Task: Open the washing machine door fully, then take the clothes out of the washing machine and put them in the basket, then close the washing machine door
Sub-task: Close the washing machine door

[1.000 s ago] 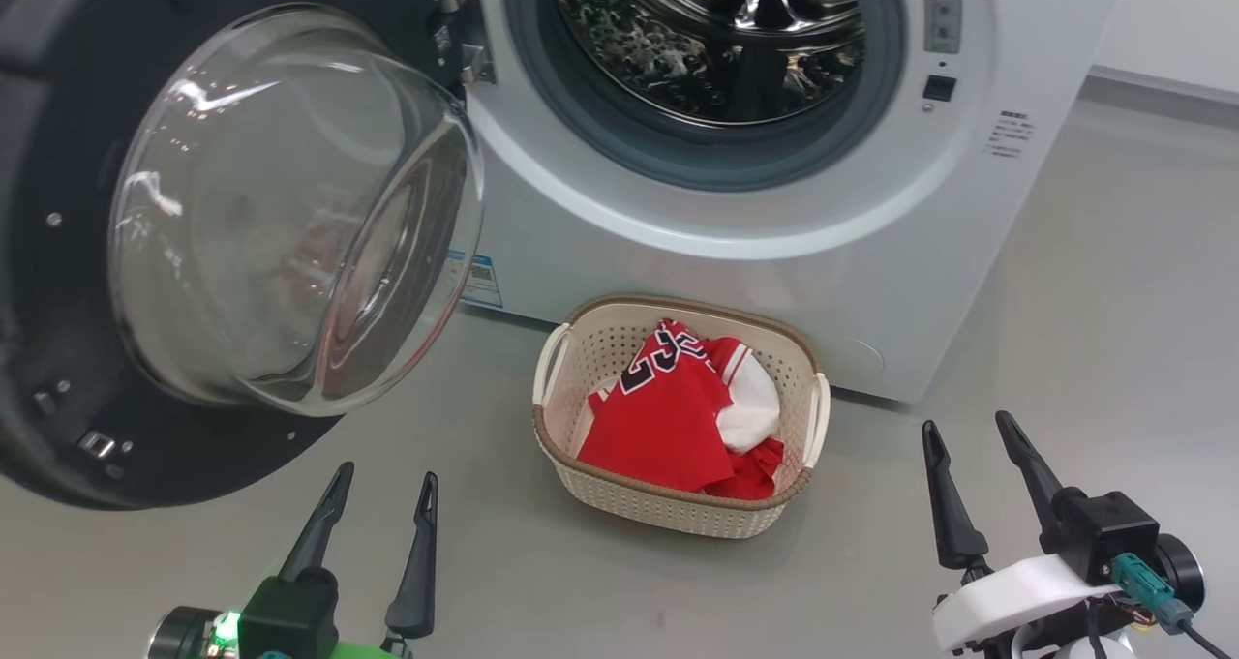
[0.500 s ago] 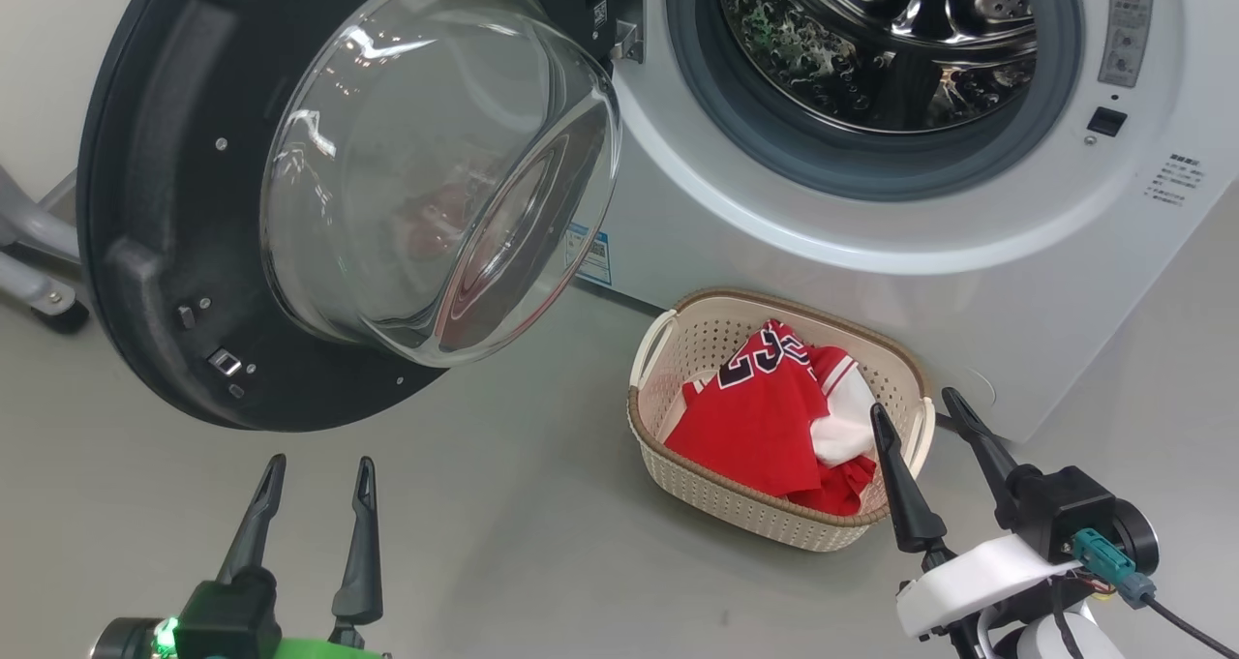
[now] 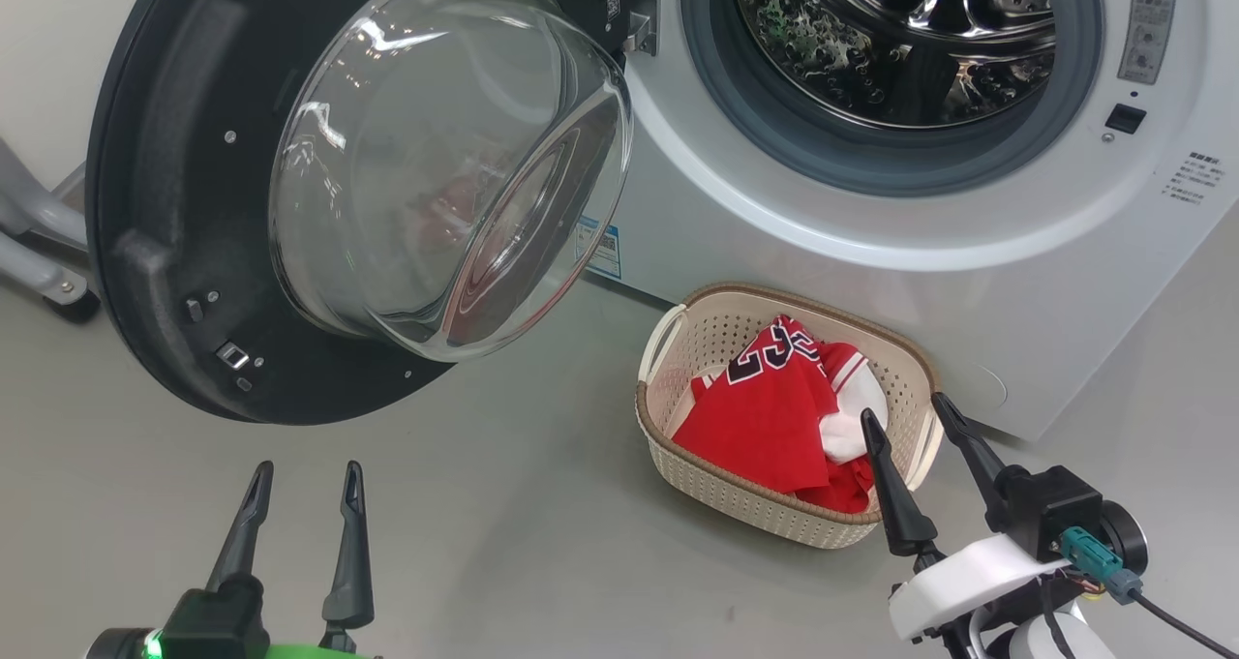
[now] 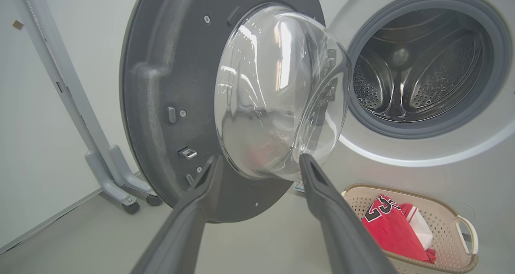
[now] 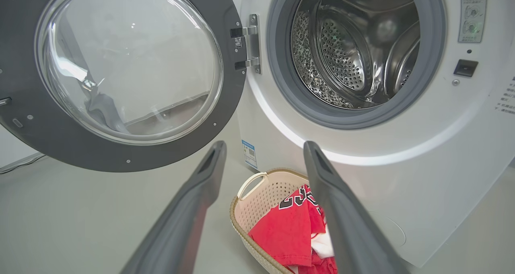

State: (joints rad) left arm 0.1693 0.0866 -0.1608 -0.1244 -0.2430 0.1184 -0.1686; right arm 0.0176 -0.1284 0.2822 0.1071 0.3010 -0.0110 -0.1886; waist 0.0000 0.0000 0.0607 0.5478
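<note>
While jaws gape, fingers (image 3: 352, 533) raised — empty.

grey floor (image 3: 503, 533), washer (image 3: 968, 291) standing on it, basket (image 3: 755, 522) on floor just in front of washer, wheeled stand foot (image 3: 44, 274) far left

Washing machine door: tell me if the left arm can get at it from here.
Probably yes. The left gripper stands open, fingers aimed at the washing machine door, with only floor between them. The basket sits off to its right, out of the way.
</note>
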